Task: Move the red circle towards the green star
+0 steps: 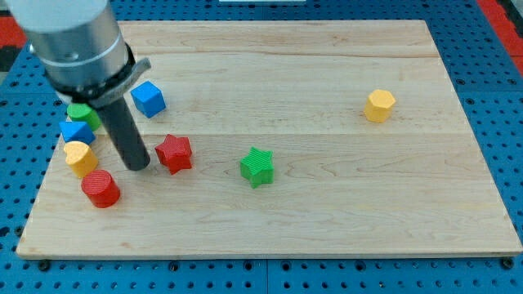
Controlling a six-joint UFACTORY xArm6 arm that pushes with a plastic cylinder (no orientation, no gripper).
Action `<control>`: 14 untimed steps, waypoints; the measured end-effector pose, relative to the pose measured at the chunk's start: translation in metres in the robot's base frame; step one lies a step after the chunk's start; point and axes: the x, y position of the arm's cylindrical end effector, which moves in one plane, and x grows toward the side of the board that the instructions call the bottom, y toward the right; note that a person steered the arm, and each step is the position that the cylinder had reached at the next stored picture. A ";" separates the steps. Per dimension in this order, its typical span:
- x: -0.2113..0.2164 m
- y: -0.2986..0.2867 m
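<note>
The red circle (100, 189) lies near the board's lower left. The green star (258, 167) sits near the middle, well to the view's right of it. My tip (137, 167) rests on the board just up and right of the red circle, apart from it, and just left of a red star (174, 153). The red star lies between my tip and the green star.
A yellow block (80, 158), a blue block (77, 131) and a green block (82, 114) cluster at the left edge above the red circle. A blue cube (149, 98) lies above the tip. A yellow hexagon (379, 105) sits far right. The wooden board (327, 220) lies on a blue pegboard.
</note>
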 end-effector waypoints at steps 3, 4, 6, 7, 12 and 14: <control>-0.036 0.261; -0.036 0.262; -0.044 0.058; 0.042 0.012; 0.041 0.025; 0.044 0.099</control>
